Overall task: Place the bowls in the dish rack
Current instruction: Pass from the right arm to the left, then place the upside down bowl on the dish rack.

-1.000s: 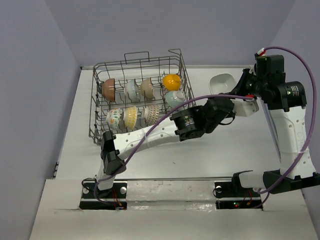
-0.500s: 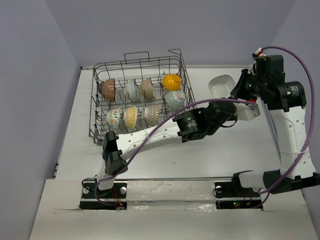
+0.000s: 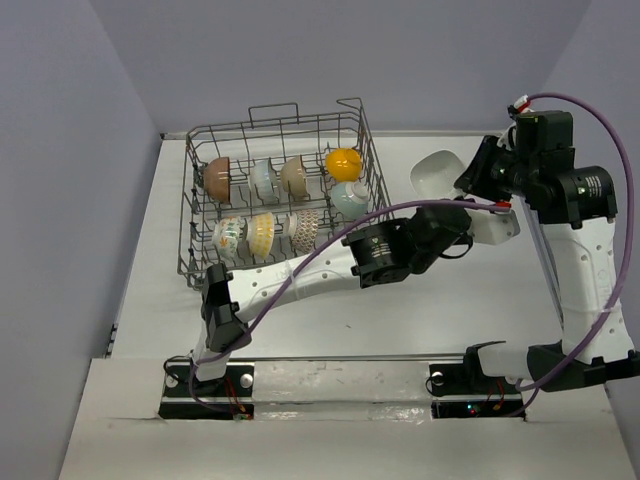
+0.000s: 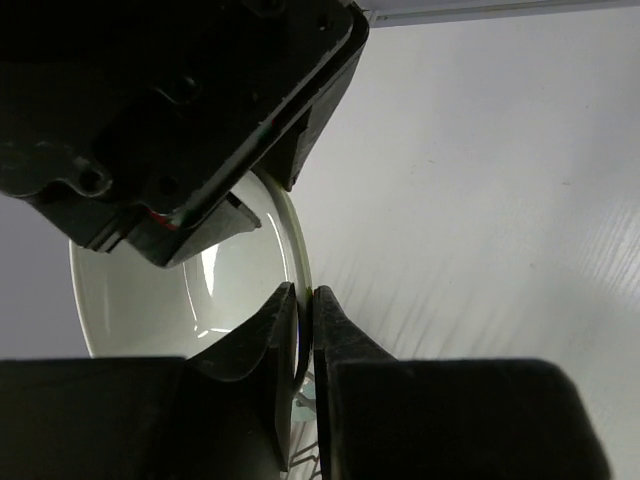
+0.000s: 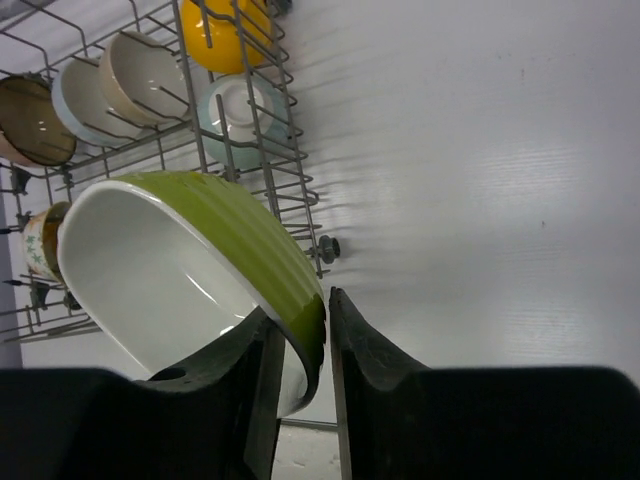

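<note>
My left gripper (image 4: pixel 305 296) pinches the green bowl (image 5: pixel 258 226) by its rim. My right gripper (image 5: pixel 303 316) straddles the same rim; clamped or loose, I cannot tell. The dish rack (image 3: pixel 188 200) lies to their left.

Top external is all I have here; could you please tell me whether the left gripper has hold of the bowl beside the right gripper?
Observer: Yes, the left wrist view shows the left gripper shut on the rim of the bowl.
Operator: Thank you; is the other one on it too?
Observer: The right gripper has the rim between its fingers; whether they press, I cannot tell.
Operator: It looks plain white from here; is it?
Observer: Only inside; the right wrist view shows a ribbed green outside.
</note>
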You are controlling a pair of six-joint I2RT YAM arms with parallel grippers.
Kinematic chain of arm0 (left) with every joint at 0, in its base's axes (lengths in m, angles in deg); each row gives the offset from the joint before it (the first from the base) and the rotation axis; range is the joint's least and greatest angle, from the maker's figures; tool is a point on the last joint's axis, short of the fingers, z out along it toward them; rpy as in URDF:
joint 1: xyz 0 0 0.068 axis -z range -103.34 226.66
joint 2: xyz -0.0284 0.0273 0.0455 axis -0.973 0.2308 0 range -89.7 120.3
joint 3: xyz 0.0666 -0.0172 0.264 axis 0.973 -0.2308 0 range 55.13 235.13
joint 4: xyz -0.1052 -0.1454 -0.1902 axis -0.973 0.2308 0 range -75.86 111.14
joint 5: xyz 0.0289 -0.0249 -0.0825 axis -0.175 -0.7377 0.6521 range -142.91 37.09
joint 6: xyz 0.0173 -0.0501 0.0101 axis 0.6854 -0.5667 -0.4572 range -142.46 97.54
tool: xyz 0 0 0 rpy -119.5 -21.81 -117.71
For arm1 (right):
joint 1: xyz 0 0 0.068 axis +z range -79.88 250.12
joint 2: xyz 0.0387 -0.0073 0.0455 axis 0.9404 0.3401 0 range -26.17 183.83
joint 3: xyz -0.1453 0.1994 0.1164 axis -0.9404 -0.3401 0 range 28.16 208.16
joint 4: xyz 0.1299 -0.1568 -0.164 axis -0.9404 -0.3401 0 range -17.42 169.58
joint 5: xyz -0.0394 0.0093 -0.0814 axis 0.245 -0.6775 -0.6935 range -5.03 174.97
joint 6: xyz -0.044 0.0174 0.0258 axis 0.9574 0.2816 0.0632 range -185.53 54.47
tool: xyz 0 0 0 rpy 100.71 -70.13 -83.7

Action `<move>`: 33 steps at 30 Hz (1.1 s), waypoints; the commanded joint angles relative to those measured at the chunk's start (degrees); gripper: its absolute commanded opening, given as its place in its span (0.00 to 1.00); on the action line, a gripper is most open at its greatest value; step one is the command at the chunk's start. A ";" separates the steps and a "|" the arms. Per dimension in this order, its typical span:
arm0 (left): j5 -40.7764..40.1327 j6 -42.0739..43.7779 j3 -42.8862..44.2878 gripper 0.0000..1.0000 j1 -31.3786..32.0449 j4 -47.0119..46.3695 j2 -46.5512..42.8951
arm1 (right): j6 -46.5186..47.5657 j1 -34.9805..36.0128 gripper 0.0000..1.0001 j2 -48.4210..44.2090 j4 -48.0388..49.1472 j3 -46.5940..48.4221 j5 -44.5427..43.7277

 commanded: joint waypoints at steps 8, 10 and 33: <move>-1.96 -0.65 -1.72 0.00 1.38 -1.75 -5.18 | -3.45 0.26 0.46 -2.89 6.73 1.61 -0.31; -1.96 -0.82 -2.07 0.00 1.38 -1.84 -5.45 | -3.71 0.26 0.50 -3.07 7.08 1.96 -0.66; 2.34 -5.56 -10.16 0.00 -2.92 -2.80 -15.64 | -9.34 0.26 0.57 -7.28 11.30 5.65 -8.12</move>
